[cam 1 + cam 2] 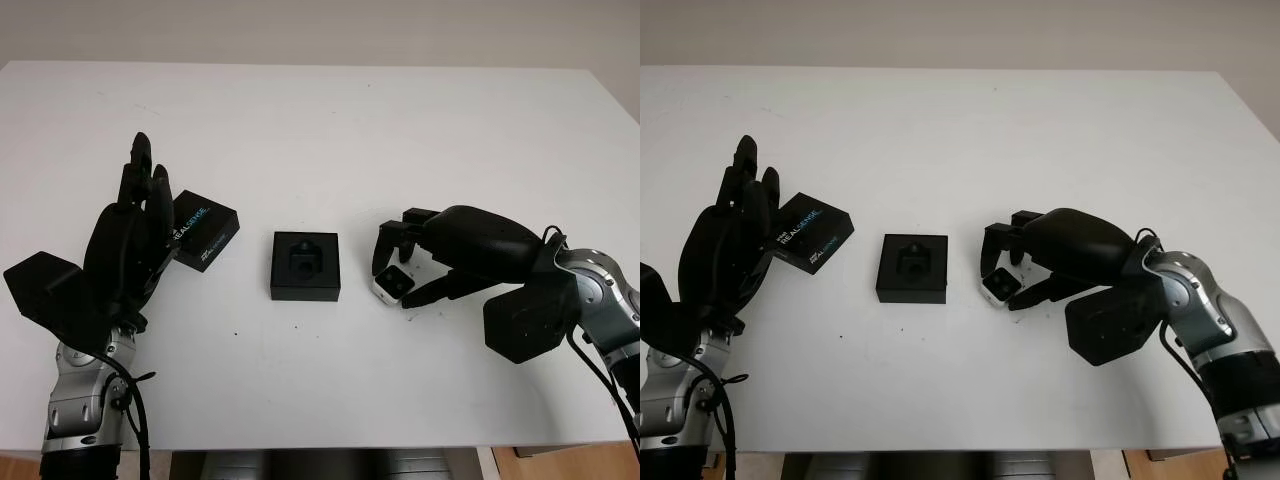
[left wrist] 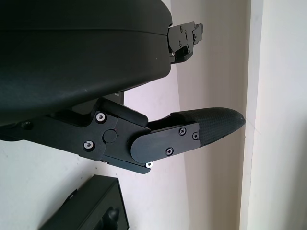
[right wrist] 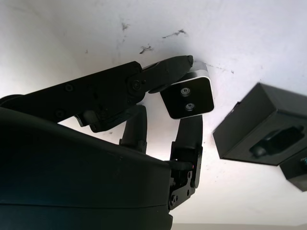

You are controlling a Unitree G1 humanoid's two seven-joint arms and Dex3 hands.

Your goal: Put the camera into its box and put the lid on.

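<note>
Small silver-and-black camera point(image 1: 392, 283), pinched by the right hand point(image 1: 415, 262), sits just right of the open black foam-lined box point(image 1: 306, 266); boxing and the black printed lid point(image 1: 203, 230) remain; open left hand point(image 1: 130, 235) waits beside the lid, left of the box.

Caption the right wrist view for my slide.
Right hand closes its black fingers on the small silver camera over the white table, beside the open black box.

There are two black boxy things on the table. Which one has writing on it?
The flat black lid, lying beside the open left hand, carries white lettering. The square black box at the table's middle has none, only a hollow inside.
</note>
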